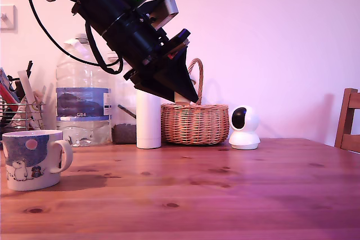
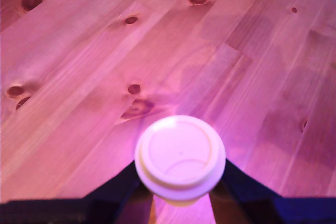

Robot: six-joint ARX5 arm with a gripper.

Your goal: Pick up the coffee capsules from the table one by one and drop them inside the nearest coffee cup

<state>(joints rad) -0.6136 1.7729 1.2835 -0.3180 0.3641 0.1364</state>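
The gripper hangs tilted high above the table, clenched on a pale round capsule whose foil face shows low in the wrist view; in the exterior view it is mostly hidden, probably the pale bit at the tips. The coffee cup stands at the exterior view's left, well apart.

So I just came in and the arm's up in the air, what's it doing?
The arm's claw is raised above the table, shut on a white coffee capsule. The coffee cup stands at the exterior view's left, away from the claw, so the capsule has not been dropped in yet.
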